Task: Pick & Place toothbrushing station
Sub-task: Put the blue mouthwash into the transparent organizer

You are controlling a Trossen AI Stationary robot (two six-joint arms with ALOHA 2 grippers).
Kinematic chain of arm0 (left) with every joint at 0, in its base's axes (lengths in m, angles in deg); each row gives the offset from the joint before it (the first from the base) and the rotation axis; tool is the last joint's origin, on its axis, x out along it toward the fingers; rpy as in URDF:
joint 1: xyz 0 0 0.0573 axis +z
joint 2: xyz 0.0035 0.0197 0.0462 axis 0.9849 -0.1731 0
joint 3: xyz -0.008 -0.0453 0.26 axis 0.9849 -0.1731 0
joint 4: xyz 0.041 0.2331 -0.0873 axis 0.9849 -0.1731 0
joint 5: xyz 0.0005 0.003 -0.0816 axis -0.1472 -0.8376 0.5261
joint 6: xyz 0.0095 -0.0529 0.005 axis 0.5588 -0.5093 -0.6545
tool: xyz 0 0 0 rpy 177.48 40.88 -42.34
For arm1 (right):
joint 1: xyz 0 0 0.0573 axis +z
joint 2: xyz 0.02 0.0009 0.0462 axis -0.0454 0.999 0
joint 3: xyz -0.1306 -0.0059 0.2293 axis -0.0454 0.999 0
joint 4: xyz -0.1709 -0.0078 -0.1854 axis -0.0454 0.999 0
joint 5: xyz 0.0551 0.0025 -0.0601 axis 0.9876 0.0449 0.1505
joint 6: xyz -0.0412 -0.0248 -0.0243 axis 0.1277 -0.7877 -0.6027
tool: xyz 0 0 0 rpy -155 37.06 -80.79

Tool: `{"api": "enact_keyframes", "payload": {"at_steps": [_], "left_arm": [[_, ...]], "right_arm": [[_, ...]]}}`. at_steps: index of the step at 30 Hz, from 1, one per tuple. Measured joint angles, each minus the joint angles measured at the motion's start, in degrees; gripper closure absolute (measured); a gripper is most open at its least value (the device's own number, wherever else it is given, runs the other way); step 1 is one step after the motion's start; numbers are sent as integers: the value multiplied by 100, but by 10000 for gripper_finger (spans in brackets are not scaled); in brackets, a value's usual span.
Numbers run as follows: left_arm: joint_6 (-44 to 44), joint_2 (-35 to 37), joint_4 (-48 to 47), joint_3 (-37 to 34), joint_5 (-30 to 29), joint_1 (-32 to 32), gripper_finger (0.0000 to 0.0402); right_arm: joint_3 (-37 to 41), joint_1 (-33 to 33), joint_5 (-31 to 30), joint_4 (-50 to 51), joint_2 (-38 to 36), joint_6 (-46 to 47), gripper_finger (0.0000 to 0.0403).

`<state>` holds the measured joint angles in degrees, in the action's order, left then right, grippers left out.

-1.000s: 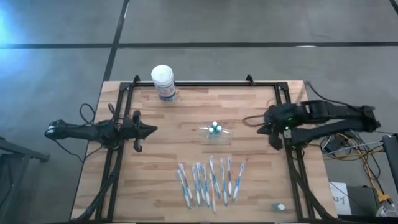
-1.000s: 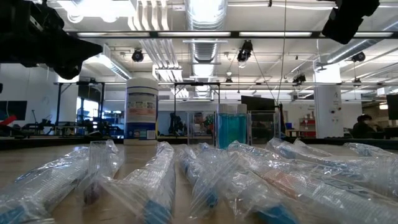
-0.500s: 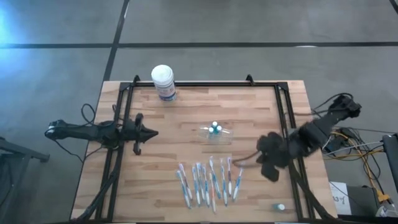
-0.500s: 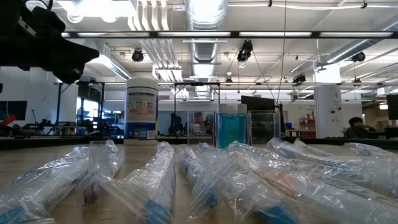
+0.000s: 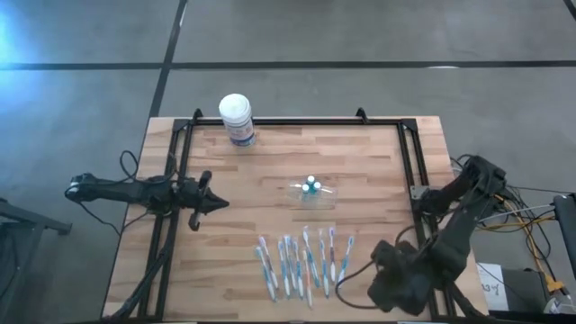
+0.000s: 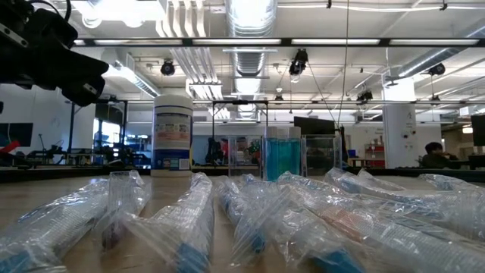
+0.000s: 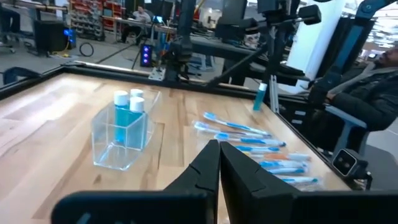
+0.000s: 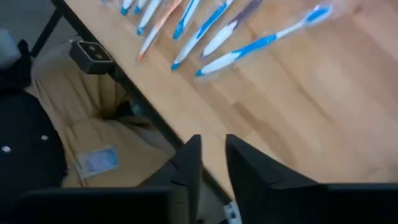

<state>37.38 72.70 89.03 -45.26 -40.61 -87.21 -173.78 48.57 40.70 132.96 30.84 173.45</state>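
The toothbrushing station is a small clear plastic holder with three white-capped blue items standing in it. It rests on its base near the table's middle and also shows in the left wrist view and in the low view. My left gripper is shut and empty, above the table's left side and pointing toward the station. My right gripper hangs over the table's near right part, beside the wrapped toothbrushes. A narrow gap shows between its fingers, and it holds nothing.
A white-lidded round canister with a blue label stands at the far left. Several wrapped toothbrushes lie in a row near the front edge. A small blue tube stands at the near right corner. A seated person is beyond the table.
My right arm has swung from the middle of the table's right edge toward the near right corner, dropping out of the low view. My left gripper has rolled a little about its own axis and moved slightly down and toward the near edge. The station has not moved.
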Motion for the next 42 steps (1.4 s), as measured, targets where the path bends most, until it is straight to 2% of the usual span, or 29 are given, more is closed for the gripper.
{"api": "enact_keyframes", "payload": {"at_steps": [2, 7, 11, 16, 25, 29, 35, 42], "left_arm": [[3, 2, -5, 0, 0, 0, 387], [55, 0, -31, 0, 17, 0, 391], [156, 2, -65, 2, 37, 1, 392], [223, 2, -75, 2, 70, 0, 388], [209, 2, -86, 2, 217, 0, 393], [176, -7, -87, 2, 240, 0, 388], [169, -7, -89, 2, 245, 0, 388], [56, -7, -89, 2, 251, 0, 393]], "right_arm": [[-153, -2, 141, 43, 200, 348, 294], [-406, 12, 1005, 140, 743, 904, 230], [-486, 92, 1177, 131, 1020, 1068, 202], [-504, 253, 1204, 150, 1253, 1392, 204], [-502, 783, 1450, 277, 1468, 2504, 214], [-502, 875, 1800, 480, 1637, 2562, 214], [-498, 960, 1779, 1167, 1699, 2637, 214], [-495, 972, 1787, 1125, 1703, 2663, 214]]}}
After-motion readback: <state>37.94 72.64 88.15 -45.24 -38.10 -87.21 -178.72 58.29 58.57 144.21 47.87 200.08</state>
